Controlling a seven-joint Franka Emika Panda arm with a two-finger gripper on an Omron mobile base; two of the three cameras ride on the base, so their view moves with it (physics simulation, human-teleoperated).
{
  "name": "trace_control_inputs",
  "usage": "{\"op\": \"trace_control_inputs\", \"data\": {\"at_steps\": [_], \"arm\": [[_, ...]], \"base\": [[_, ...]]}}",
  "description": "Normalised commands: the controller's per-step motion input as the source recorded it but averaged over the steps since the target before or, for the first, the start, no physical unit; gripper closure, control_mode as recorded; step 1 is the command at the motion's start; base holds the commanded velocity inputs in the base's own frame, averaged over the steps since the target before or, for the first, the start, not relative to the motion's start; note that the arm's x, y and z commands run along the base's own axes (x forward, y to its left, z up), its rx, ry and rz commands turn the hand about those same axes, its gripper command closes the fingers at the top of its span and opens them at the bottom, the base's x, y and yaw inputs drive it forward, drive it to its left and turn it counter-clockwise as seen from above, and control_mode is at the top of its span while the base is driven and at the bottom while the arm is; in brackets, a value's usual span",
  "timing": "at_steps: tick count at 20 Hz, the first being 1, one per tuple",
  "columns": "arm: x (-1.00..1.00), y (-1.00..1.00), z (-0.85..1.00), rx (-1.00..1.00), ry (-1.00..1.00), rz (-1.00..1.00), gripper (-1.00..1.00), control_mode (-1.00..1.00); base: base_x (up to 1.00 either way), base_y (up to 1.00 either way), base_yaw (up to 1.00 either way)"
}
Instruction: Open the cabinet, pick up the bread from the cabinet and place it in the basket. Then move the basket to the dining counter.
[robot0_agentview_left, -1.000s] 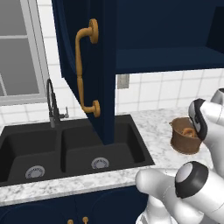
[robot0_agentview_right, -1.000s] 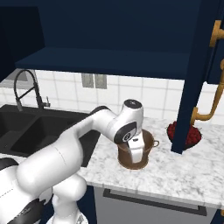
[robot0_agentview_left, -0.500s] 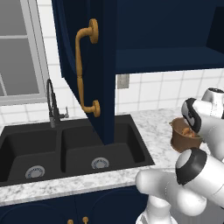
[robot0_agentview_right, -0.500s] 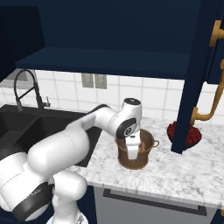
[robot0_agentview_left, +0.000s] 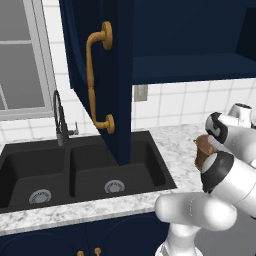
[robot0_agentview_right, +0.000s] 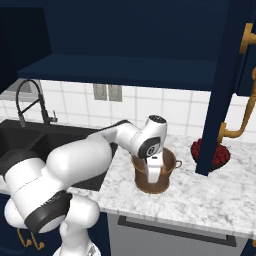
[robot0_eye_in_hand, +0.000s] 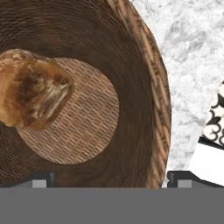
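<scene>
Since the earlier frames the hand has barely moved and still points down into the basket (robot0_agentview_right: 156, 175). The gripper (robot0_eye_in_hand: 109, 177) is spread wide, its two dark finger tips showing far apart at the bottom of the hand view, one over the basket's inner wall and one just past its rim; nothing is between them.

Directly below the gripper lies the woven basket floor, and on it, off to one side of the tips, rests the bread (robot0_eye_in_hand: 33, 89), golden-brown and lumpy, touching the basket's inner wall. Beyond the rim (robot0_eye_in_hand: 159, 100) is marbled counter (robot0_agentview_right: 200, 200).

In the right base view the bowl of red fruit (robot0_agentview_right: 211, 152) stands near the basket on the far side from the sink (robot0_agentview_left: 75, 170), partly behind the edge of the open cabinet (robot0_agentview_right: 222, 90) door. The other door (robot0_agentview_left: 100, 75), with its long brass handle (robot0_agentview_left: 95, 80), hangs open above the sink, beside the faucet (robot0_agentview_left: 60, 117).

No writing or labels can be read anywhere.
</scene>
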Motion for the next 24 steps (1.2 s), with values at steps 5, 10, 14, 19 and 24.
{"op": "trace_control_inputs", "data": {"at_steps": [5,10,14,19,24], "arm": [[-0.37,-0.01,-0.33,0.12,0.00,-0.05,-1.00,-1.00],[-0.04,0.20,-0.51,0.07,0.00,-0.08,1.00,-1.00],[0.00,0.38,-0.52,0.01,0.00,-0.08,1.00,-1.00],[-0.07,0.32,-0.18,-0.07,0.01,-0.04,1.00,-1.00],[-0.20,0.26,0.20,-0.02,-0.09,0.00,1.00,-1.00]], "base": [[0.00,0.00,0.00],[0.00,0.00,0.00],[0.00,0.00,0.00],[0.00,0.00,0.00],[0.00,0.00,0.00]]}}
